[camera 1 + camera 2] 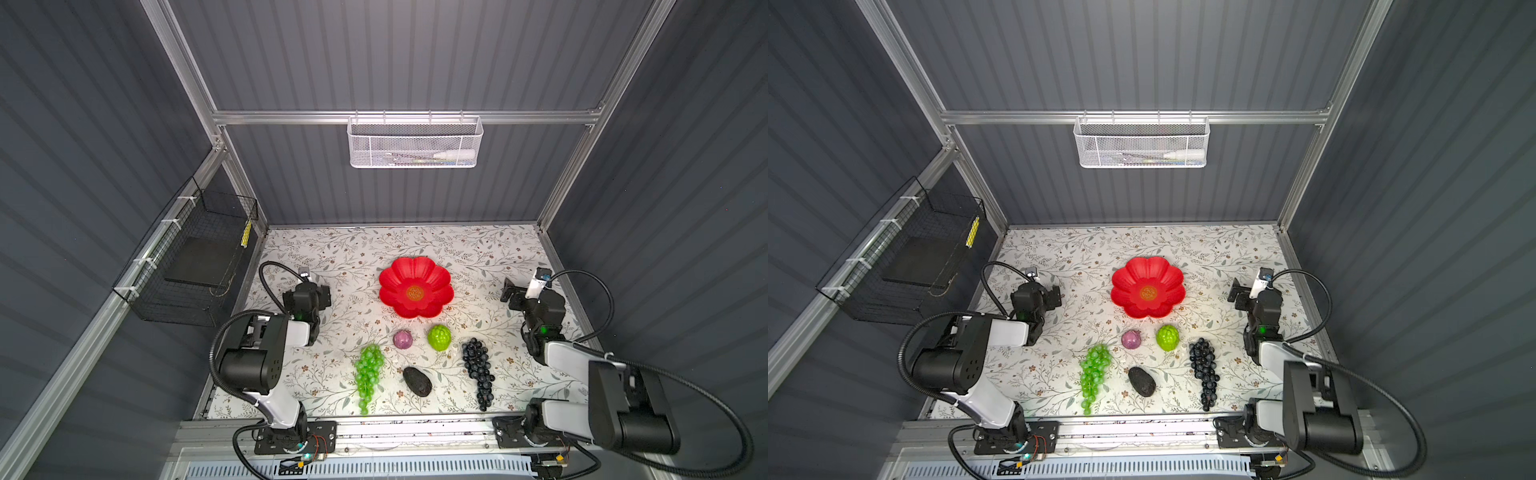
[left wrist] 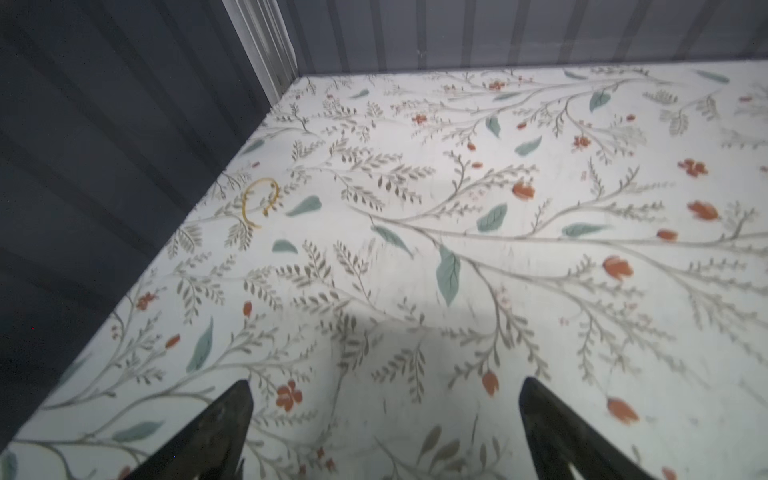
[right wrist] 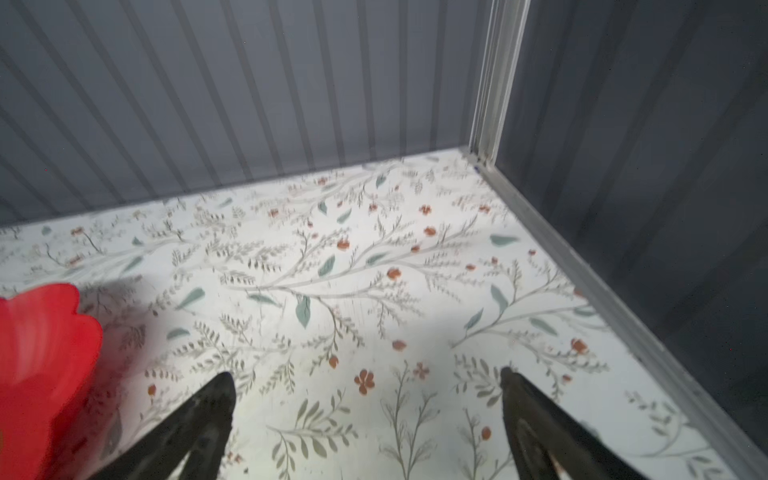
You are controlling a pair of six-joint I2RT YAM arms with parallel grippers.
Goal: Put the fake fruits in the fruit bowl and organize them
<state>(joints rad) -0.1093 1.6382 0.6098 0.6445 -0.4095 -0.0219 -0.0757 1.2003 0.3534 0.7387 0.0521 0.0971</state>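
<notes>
In both top views the red flower-shaped fruit bowl (image 1: 397,276) (image 1: 1130,277) sits mid-table with nothing in it. In front of it lie the fake fruits: a purple ball (image 1: 403,339) (image 1: 1131,339), a lime-green bumpy fruit (image 1: 439,337) (image 1: 1168,337), a green grape bunch (image 1: 368,370) (image 1: 1094,370), a black oval (image 1: 417,380) (image 1: 1142,380) and a dark grape bunch (image 1: 478,370) (image 1: 1204,368). My left gripper (image 1: 319,296) (image 2: 384,384) hovers open to the bowl's left. My right gripper (image 1: 511,292) (image 3: 365,374) hovers open to its right, with the bowl's edge (image 3: 45,332) in its wrist view. Both hold nothing.
A white mesh basket (image 1: 413,143) hangs on the back rail. On the left wall a black wire basket (image 1: 195,257) is mounted. Ribbed grey walls and aluminium posts close in the floral table (image 1: 357,257). A thin yellow loop (image 2: 259,199) lies near the back left corner.
</notes>
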